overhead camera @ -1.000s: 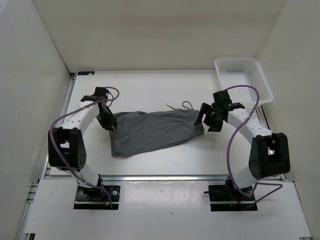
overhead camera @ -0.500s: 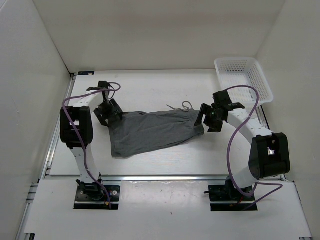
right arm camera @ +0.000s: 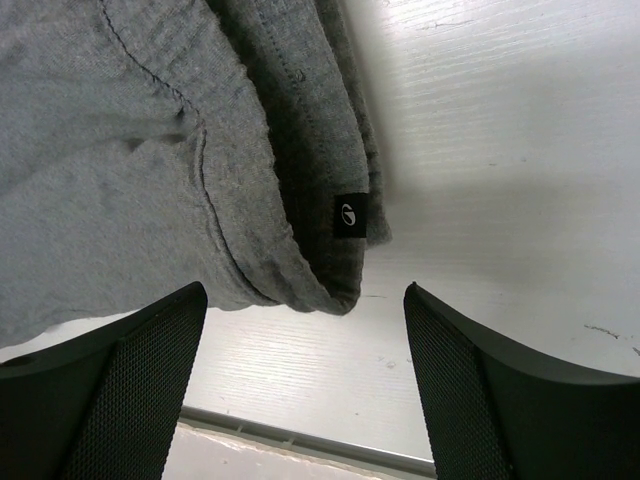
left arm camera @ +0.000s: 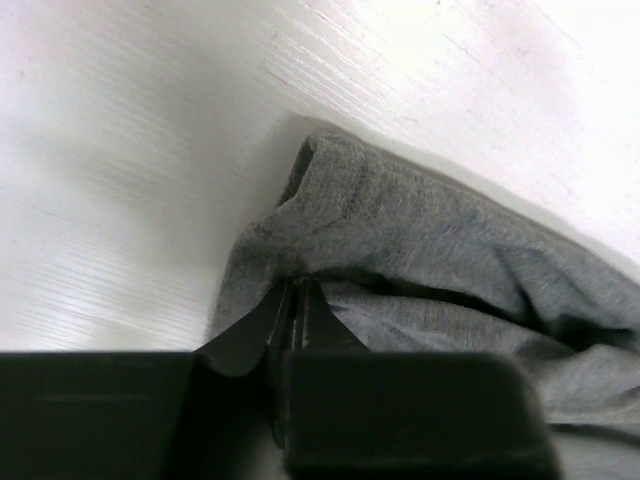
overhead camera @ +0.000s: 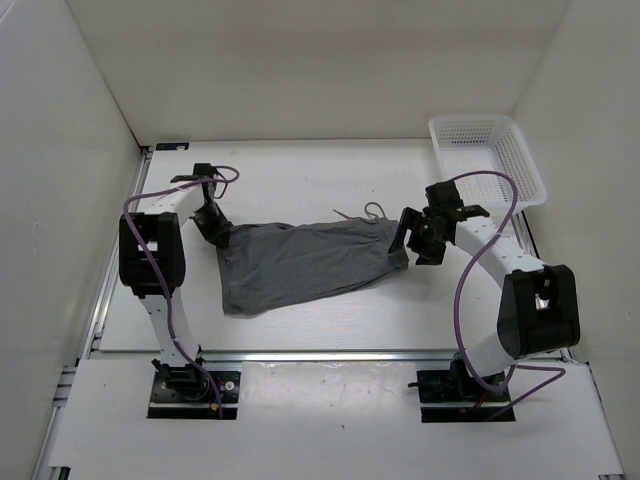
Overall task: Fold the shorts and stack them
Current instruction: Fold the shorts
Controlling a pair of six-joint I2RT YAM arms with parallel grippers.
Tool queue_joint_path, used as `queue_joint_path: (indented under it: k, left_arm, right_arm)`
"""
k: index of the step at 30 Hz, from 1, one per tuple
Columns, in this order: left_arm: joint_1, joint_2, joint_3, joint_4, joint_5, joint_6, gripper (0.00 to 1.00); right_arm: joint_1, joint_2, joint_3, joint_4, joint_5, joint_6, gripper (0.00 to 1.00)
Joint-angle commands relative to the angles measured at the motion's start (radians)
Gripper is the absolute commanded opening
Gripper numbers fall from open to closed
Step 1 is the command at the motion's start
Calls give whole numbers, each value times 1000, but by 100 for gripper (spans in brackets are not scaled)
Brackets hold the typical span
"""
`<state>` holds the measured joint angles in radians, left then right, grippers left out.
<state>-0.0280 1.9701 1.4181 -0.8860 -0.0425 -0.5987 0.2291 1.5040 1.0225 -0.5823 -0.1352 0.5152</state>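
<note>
White worktop (overhead camera: 300, 190); shorts (overhead camera: 300, 262) looked limp, best gripped at corners. Left end effector (left arm camera: 292, 300) clamped one; right end effector (right arm camera: 302, 295) stood apart.

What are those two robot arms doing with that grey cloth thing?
They are folding a pair of soft dark grey fabric shorts that lies on the white table. The left claw is pinching one corner of it. The right claw hangs open over the other end, near a small black label. The shorts are already folded in half lengthwise.
</note>
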Motion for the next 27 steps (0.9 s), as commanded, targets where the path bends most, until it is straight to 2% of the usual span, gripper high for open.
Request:
queue_joint_path:
  k: [1, 8, 11, 16, 17, 19, 20, 21, 27]
  left_arm:
    - [8, -48, 5, 10, -17, 14, 10]
    - [8, -160, 87, -60, -62, 23, 10]
    - [34, -160, 151, -94, -74, 34, 10]
    - [56, -61, 229, -105, -74, 43, 10]
    - [56, -38, 240, -105, -65, 43, 18]
    - [56, 19, 263, -114, -65, 43, 45]
    - [56, 29, 263, -114, -65, 43, 67]
    - [56, 29, 263, -114, -65, 43, 100]
    - [56, -54, 239, -125, -83, 54, 100]
  right_arm:
    - [-2, 9, 42, -22, 2, -18, 83]
    - [-2, 9, 42, -22, 11, -18, 83]
    - [-2, 18, 51, -22, 11, -18, 83]
    - [-2, 27, 60, -22, 11, -18, 84]
    - [-2, 27, 60, -22, 11, -18, 85]
    - [-2, 27, 60, -22, 11, -18, 87]
    - [-2, 27, 60, -31, 11, -18, 89]
    - [-2, 15, 60, -31, 11, -18, 89]
    - [-2, -14, 42, -31, 11, -40, 93]
